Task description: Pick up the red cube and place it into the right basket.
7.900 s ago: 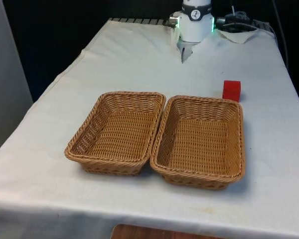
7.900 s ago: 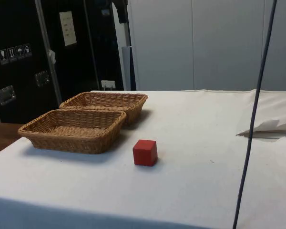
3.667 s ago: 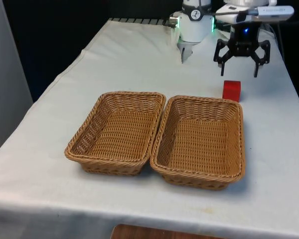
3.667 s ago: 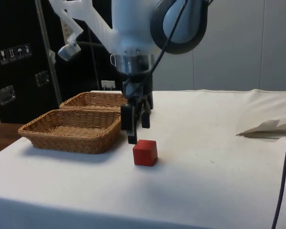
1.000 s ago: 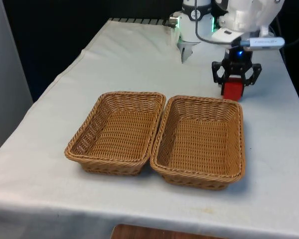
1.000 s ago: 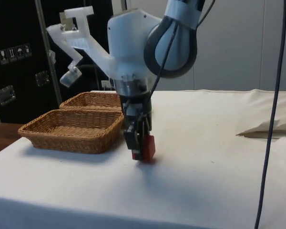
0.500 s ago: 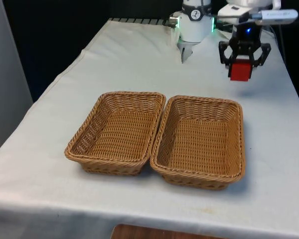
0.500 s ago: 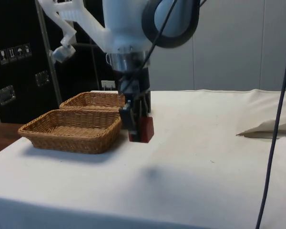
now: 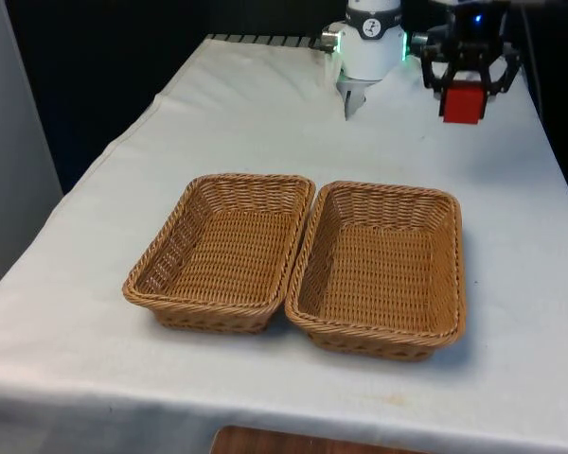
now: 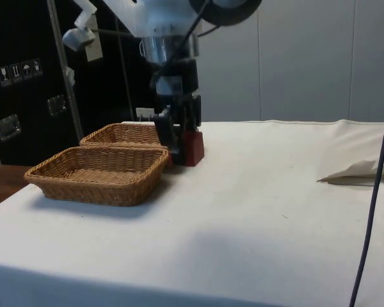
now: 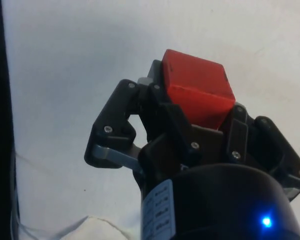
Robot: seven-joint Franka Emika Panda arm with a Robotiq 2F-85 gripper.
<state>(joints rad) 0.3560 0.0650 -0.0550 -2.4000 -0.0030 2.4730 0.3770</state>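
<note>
My black gripper [image 9: 464, 95] is shut on the red cube [image 9: 463, 103] and holds it well above the table, beyond the far edge of the right basket [image 9: 382, 268] in the front view. From the side, the red cube [image 10: 192, 146] hangs in the gripper [image 10: 184, 148] near the far end of the near basket [image 10: 97, 173]. In the wrist view the red cube [image 11: 197, 93] sits clamped between the gripper [image 11: 190, 117] fingers over bare white cloth. Both wicker baskets hold nothing.
The left basket [image 9: 222, 250] touches the right one along their long sides. The robot's white base [image 9: 371, 40] stands at the table's far end. A crumpled fold of cloth [image 10: 361, 170] lies on the table at the side view's right.
The gripper, shut on the red cube, has lifted it off the cloth and carried it upward; in the front view it has also drifted slightly to the right.
</note>
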